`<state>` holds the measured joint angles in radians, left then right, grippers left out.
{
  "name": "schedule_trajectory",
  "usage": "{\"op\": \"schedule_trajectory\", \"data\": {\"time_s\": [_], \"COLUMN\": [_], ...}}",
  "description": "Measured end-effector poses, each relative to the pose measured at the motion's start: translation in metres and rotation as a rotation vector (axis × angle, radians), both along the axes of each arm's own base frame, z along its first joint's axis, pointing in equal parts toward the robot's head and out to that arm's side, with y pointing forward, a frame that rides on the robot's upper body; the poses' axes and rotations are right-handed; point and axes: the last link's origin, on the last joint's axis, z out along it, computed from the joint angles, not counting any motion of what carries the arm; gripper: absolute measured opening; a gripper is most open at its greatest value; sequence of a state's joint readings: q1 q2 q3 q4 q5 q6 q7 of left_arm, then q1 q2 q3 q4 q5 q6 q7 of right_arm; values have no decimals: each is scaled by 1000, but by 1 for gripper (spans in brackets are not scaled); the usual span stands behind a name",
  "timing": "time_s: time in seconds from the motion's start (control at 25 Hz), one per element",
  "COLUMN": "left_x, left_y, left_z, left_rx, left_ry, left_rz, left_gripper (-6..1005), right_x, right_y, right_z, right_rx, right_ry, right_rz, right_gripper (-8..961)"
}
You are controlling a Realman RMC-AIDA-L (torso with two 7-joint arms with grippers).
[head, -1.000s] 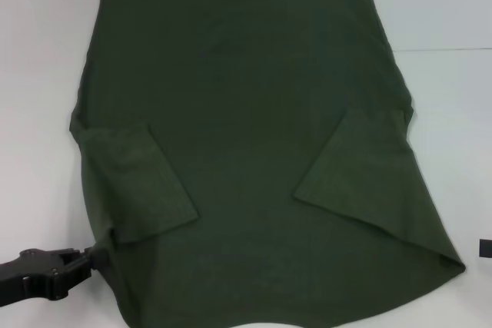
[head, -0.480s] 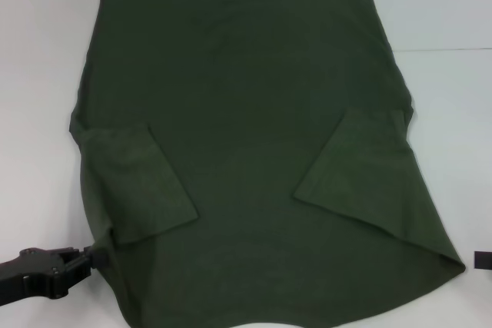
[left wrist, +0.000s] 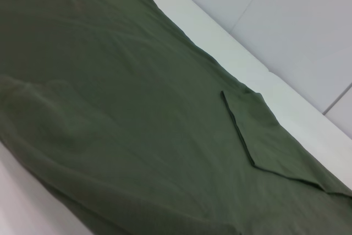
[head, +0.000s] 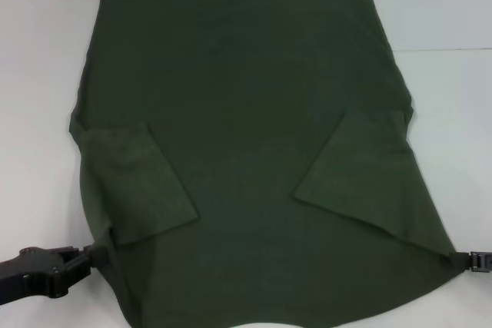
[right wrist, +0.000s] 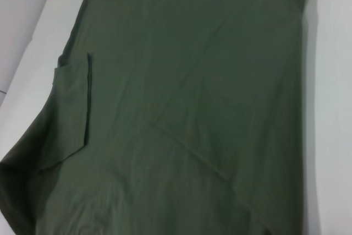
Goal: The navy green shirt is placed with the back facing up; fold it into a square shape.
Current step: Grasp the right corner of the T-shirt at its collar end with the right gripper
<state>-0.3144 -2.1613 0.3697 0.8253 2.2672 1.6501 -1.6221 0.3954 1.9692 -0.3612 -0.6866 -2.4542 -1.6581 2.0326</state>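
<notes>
Lying flat with its plain back up, the navy green shirt (head: 246, 151) covers most of the white surface (head: 38, 74); all places below are given relative to this shirt.

- Shirt body: spread wide, hem at the edge farthest from the robot, shoulder end nearest it. Judged laid out this way so the long sides can be brought inward toward a square.
- Sleeves: the left sleeve (head: 134, 182) and the right sleeve (head: 357, 178) are both turned in over the shirt's back, narrowing the outline. Side folds and the lengthwise fold are judged not yet done.
- Left gripper (head: 77, 260): low at the shirt's near left corner, tip at the cloth edge. Its jaws are clamped on cloth.
- Right gripper (head: 465, 260): at the shirt's near right corner, right at the fabric tip; whether its jaws are apart or clamped on cloth cannot be told. Both are judged placed at matching corners for a paired lift.
- Surface: plain white, a faint seam line (head: 442, 49) beyond the shirt's right side.
- Room: pale panelled wall (left wrist: 297, 20) past the shirt's far edge in the left wrist view.
</notes>
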Motion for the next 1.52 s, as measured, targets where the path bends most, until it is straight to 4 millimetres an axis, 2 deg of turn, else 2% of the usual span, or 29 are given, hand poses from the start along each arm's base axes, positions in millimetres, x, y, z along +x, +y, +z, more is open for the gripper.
{"op": "schedule_trajectory", "data": {"time_s": [0.36,1.52], "left_x": [0,-1], "left_y": [0,2], "left_z": [0,1], "left_rx": [0,7], "left_ry": [0,10], "left_rz": [-2,2], "left_gripper": [68,67], "right_x": [-3,-20], "right_y": [9,18], "right_z": [-12,-24], "right_rx": [-23,-72], "right_ry": [-15,30], "right_rz": [9,24], "right_gripper": [881,826]}}
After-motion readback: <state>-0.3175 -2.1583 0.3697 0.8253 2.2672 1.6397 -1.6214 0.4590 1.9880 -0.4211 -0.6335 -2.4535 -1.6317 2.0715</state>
